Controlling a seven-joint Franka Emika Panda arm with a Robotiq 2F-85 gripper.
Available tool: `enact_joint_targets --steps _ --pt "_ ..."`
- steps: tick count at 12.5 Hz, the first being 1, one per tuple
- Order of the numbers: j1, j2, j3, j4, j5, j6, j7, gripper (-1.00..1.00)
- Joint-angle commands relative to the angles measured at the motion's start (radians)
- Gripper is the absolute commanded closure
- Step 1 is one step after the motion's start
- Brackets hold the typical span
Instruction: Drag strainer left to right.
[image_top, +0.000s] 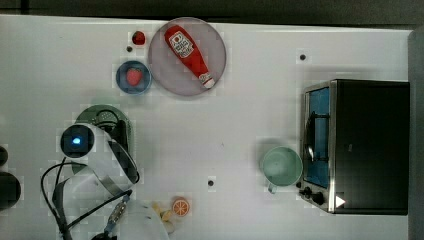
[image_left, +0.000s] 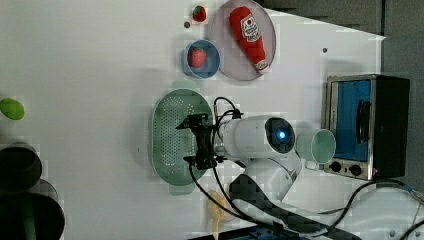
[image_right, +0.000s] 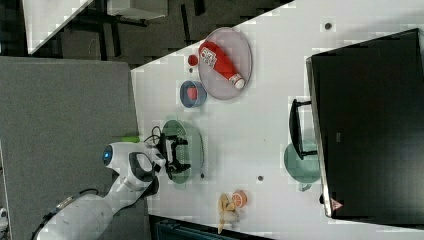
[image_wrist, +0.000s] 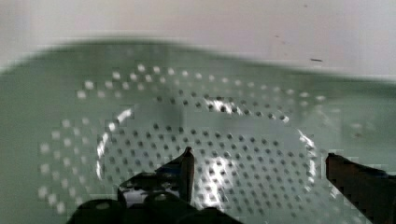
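The pale green strainer sits near the top view's left edge, largely covered there by my white arm. Its holed bowl shows more fully in the left view and the right view. My gripper hangs over the bowl's inside, open, with nothing between its black fingers. In the wrist view the strainer's dotted floor lies just below the gripper, one fingertip over the middle and the other toward the wall. Whether the tips touch the plastic I cannot tell.
A mint-green cup stands beside a toaster oven at the top view's right. A plate with a ketchup bottle, a blue bowl holding a strawberry, and an orange slice lie around the bare middle.
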Motion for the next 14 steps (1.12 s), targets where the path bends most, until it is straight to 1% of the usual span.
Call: enact_joint_targets --steps 1,7,14 --pt "-0.012 -0.01 -0.006 0.023 -0.027 0.002 0.065 -1.0" --pt "-0.023 -0.025 -0.057 0.004 -0.028 -0.001 0.061 -1.0" --pt "-0.088 -0.108 -0.095 -0.083 -0.028 -0.002 0.027 -1.0"
